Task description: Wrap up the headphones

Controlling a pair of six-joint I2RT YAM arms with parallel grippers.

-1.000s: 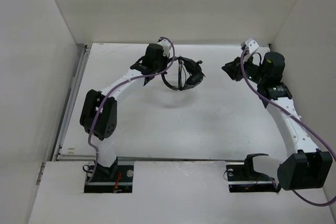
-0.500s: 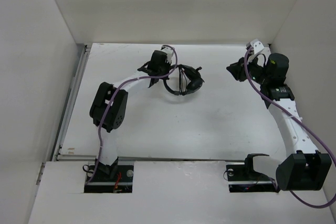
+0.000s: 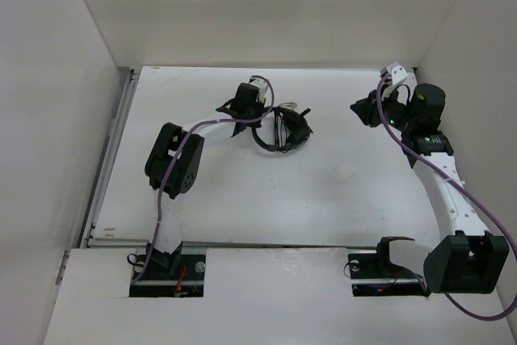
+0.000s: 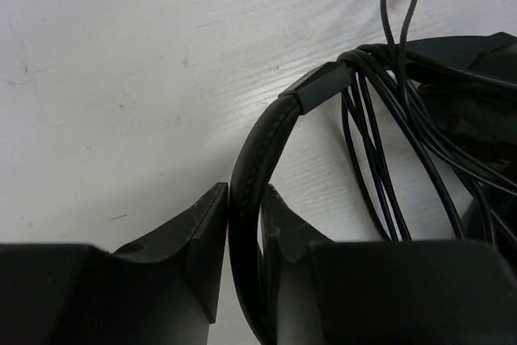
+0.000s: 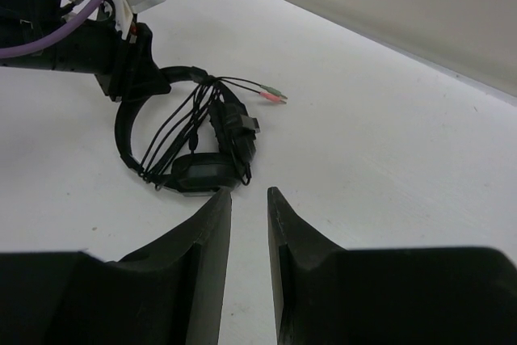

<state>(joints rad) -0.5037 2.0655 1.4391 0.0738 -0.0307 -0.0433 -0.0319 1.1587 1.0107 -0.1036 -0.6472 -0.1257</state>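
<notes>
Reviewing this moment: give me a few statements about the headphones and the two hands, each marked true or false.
1. The left hand has a finger on each side of the headband of the headphones. True.
2. Several strands of the cable bunch together at the headband. True.
3. The right hand grips the cable. False: it is open and empty, well apart from the headphones.
4. The plugs are held in the left hand. False: the green and pink plugs lie free on the table, on the far side of the headphones from that hand.
</notes>
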